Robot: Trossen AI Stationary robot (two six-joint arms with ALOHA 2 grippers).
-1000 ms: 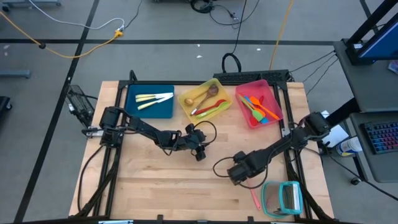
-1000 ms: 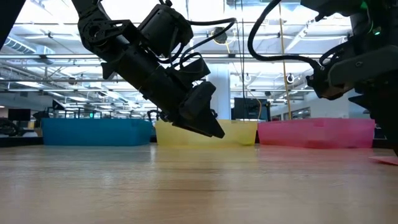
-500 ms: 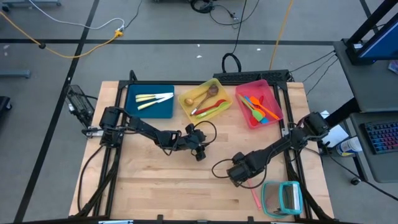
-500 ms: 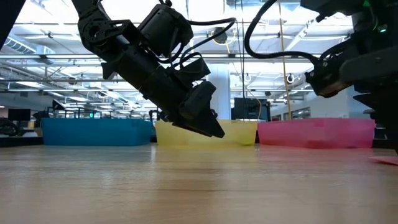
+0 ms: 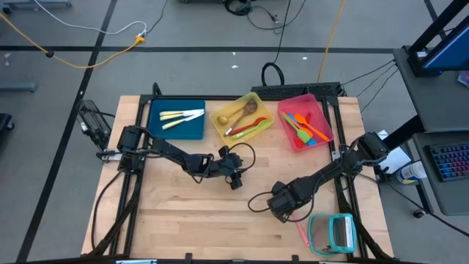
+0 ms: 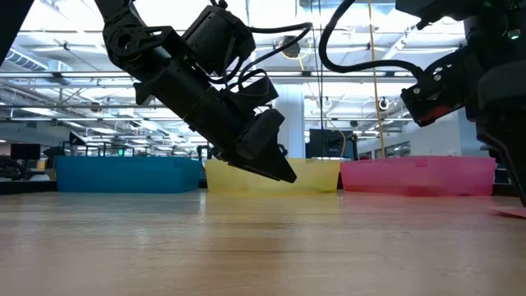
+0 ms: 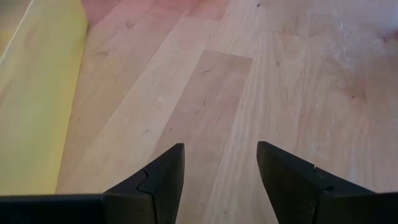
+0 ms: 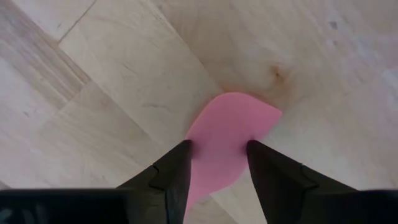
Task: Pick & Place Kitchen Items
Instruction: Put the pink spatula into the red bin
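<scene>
A pink silicone spatula (image 5: 300,233) lies on the wooden table at the near right, beside the teal rack (image 5: 333,233). My right gripper (image 5: 286,213) points down over its blade (image 8: 227,140), open, with one finger on each side of the blade. My left gripper (image 5: 235,181) is open and empty, a little above the table's middle (image 7: 221,168), just in front of the yellow tray (image 5: 242,117). Other utensils lie in the three trays at the far edge. My right gripper comes from above with one finger (image 8: 174,171) on each side of the pink spatula's blade (image 8: 217,155), which lies flat on the table. The blade fills the gap between the fingers. I cannot tell whether they touch it.
A blue tray (image 5: 192,128) with pale cutlery, the yellow tray with a wooden spoon and red and green utensils, and a pink tray (image 5: 322,110) with orange, blue and green utensils stand along the far edge. Bare wood lies at the near left.
My right gripper has moved a little toward the table's far edge, closer to the pink spatula. My left arm has kept still.
</scene>
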